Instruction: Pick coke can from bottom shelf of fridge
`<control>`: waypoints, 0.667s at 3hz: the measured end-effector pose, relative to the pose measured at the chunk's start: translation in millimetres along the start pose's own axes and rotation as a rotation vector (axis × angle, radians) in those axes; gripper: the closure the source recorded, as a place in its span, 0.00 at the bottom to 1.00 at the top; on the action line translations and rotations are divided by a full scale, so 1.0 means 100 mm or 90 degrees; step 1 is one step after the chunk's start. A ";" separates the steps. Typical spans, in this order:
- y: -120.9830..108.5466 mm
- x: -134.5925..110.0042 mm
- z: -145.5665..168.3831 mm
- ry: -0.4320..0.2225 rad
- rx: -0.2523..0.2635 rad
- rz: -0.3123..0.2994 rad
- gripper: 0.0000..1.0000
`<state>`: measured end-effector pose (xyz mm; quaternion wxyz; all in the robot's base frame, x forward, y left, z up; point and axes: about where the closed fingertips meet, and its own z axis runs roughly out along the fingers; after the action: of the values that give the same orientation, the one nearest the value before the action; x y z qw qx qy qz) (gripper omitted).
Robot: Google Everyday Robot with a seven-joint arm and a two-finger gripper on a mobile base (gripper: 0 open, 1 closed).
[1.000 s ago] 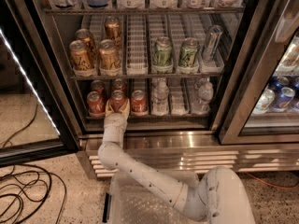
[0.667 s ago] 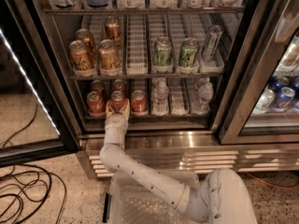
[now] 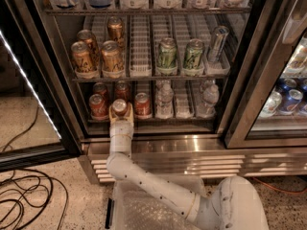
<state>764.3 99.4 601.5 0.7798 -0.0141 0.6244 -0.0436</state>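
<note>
The fridge (image 3: 158, 145) stands open, its steel base in front of me. On the bottom shelf (image 3: 158, 120) stand several red coke cans: one at the left (image 3: 98, 106), one to the right (image 3: 142, 104), two further back. My gripper (image 3: 120, 110) reaches over the front rail and sits around the middle front coke can (image 3: 119, 107), its fingers on either side of it. The can is tipped forward at the shelf's front edge.
Clear water bottles (image 3: 164, 100) stand right of the cans on the same shelf. Gold-brown cans (image 3: 111, 57) and green cans (image 3: 167, 54) fill the rack above. The open black door frame (image 3: 43, 80) is at left. Black cables (image 3: 24, 195) lie on the floor.
The gripper and the can in it have shifted slightly toward the shelf's front rail; the arm has barely moved otherwise.
</note>
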 end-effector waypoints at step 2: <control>-0.13 -0.46 -0.21 -0.087 -0.062 0.016 1.00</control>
<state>732.9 90.6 643.1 0.8196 -0.0473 0.5709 -0.0024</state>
